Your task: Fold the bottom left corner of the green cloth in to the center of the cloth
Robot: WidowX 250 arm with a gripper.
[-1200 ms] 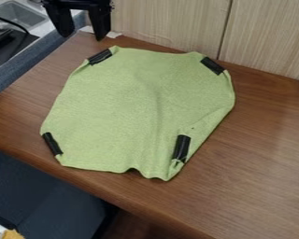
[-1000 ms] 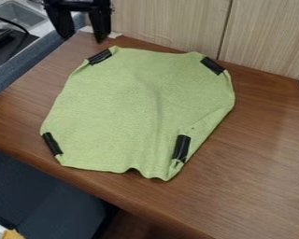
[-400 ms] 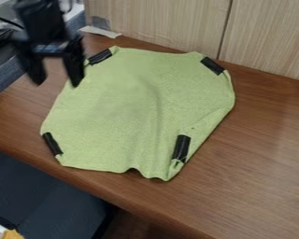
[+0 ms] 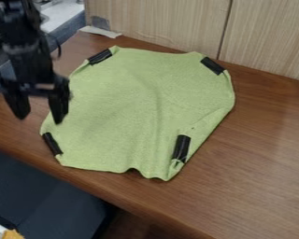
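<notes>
Flatly, the green cloth (image 4: 133,102) lies on the brown table (image 4: 264,149), black strips (image 4: 181,148) at its eleven, one, five and eight o'clock. At its nine o'clock hangs the black gripper (image 4: 39,119), fingers wide apart, holding nothing, one hiding part of the cloth's edge; whether they touch is unclear

Cloth (image 4: 124,105): green textile, matt, finely textured, with soft creases. Strips (image 4: 182,147) at the cloth's corners: black, smooth, tape-like, low sheen. Table (image 4: 255,182): brown wood-grain surface, smooth, with a soft gloss towards the right edge. Wall panels (image 4: 164,23) along the table's far edge: pale, streaked wood grain, mostly matt. White strip (image 4: 100,31) at the table's far left corner: matt, paper-like. Gripper (image 4: 39,118): black, rigid, plastic-like.
</notes>
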